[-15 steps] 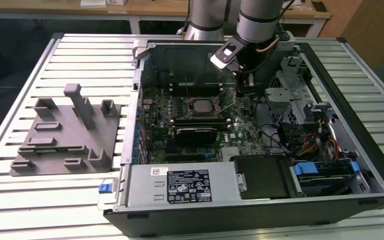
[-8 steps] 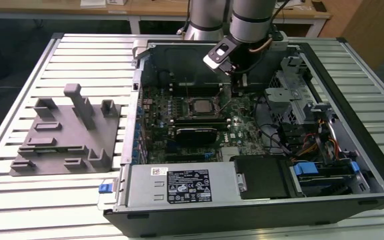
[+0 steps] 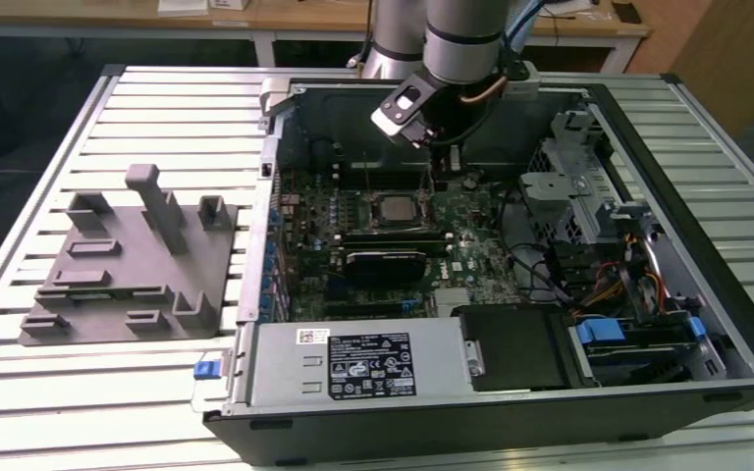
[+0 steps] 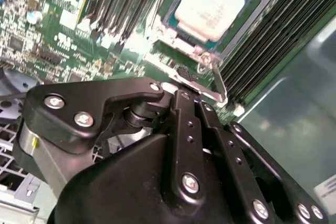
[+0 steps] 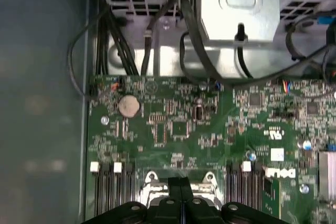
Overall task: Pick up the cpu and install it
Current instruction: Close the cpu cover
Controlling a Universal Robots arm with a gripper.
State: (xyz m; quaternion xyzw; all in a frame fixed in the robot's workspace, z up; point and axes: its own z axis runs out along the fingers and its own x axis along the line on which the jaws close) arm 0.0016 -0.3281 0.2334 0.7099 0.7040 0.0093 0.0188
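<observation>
I see the cpu [image 3: 391, 208] lying flat in its socket [image 3: 392, 224] on the green board [image 3: 475, 257] inside the open computer case [image 3: 691, 294] on the tabletop [image 3: 154, 108] — silvery top up. My tool [image 3: 454, 169] hangs just above the board with its fingers pressed together and nothing between them. From the tool, the cpu lies to the exterior view's left and a little nearer that camera. In the second wrist view the fingertips [image 4: 184, 100] sit near a thin metal lever [image 4: 218, 80] at the socket's edge — the cpu [image 4: 210, 3] is just beyond it.
</observation>
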